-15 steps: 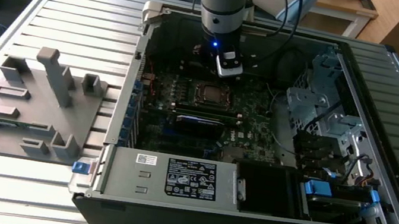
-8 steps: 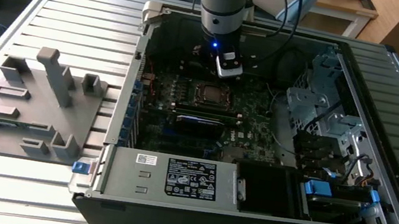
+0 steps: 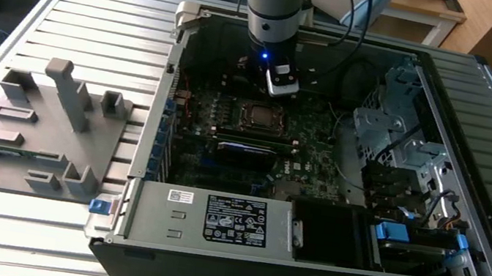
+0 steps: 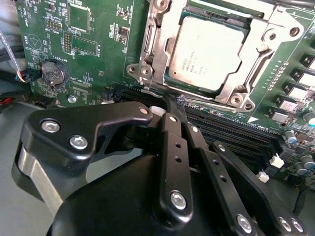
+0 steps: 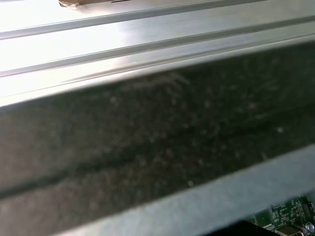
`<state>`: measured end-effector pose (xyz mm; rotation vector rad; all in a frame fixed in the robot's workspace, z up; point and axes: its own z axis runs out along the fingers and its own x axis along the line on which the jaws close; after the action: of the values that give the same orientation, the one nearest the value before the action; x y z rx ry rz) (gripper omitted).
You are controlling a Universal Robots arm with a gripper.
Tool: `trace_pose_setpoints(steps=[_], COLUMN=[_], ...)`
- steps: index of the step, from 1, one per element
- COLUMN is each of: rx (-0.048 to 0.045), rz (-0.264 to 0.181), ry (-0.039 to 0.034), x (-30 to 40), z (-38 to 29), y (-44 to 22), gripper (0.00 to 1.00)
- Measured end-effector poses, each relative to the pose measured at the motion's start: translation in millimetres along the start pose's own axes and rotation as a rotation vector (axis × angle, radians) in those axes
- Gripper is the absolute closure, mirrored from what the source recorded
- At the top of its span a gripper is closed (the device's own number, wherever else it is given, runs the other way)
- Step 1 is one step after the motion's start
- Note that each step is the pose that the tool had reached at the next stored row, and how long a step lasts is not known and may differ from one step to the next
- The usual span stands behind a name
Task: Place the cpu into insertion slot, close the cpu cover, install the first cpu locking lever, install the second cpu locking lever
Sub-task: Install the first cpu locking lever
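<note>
Ribbed silver metal makes up the big table (image 3: 97, 18) in this room, and an open computer case (image 3: 305, 266) lies flat on it; deep inside, the cpu (image 4: 209, 51) already sits in its slot on the green board (image 4: 88, 59), near the middle of the case in the exterior view (image 3: 258, 115); the cpu cover (image 4: 157, 44) looks folded down around it, a shiny frame with the chip showing through its window; so I think the first two jobs are done; a thin lever (image 4: 167, 91) runs along the near edge of the cover, and I cannot tell if it is locked yet, so the lever jobs may be left; the gripper (image 4: 179, 105) hangs just beside that edge with its two black fingers (image 4: 170, 128) pressed close together and their tips right at the lever; whether they pinch it I cannot say; around the socket are long black memory slots (image 4: 236, 132) and a round coin battery (image 4: 52, 73); at the exterior view's left a grey plastic holder (image 3: 35, 127) rests on the table; wooden desks (image 3: 425, 7) stand behind.
</note>
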<state>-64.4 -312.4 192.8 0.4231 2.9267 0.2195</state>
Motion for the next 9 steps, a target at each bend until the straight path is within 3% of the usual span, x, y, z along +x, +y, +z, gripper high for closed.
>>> trace_pose_setpoints(steps=[3, 9], rx=[0.004, 0.0034], rz=[-0.001, -0.001], ry=[-0.0011, -0.0019], x=[0.1, -0.5], z=[0.3, -2.2], y=[-0.1, 0.6], gripper=[0.9, 0.9])
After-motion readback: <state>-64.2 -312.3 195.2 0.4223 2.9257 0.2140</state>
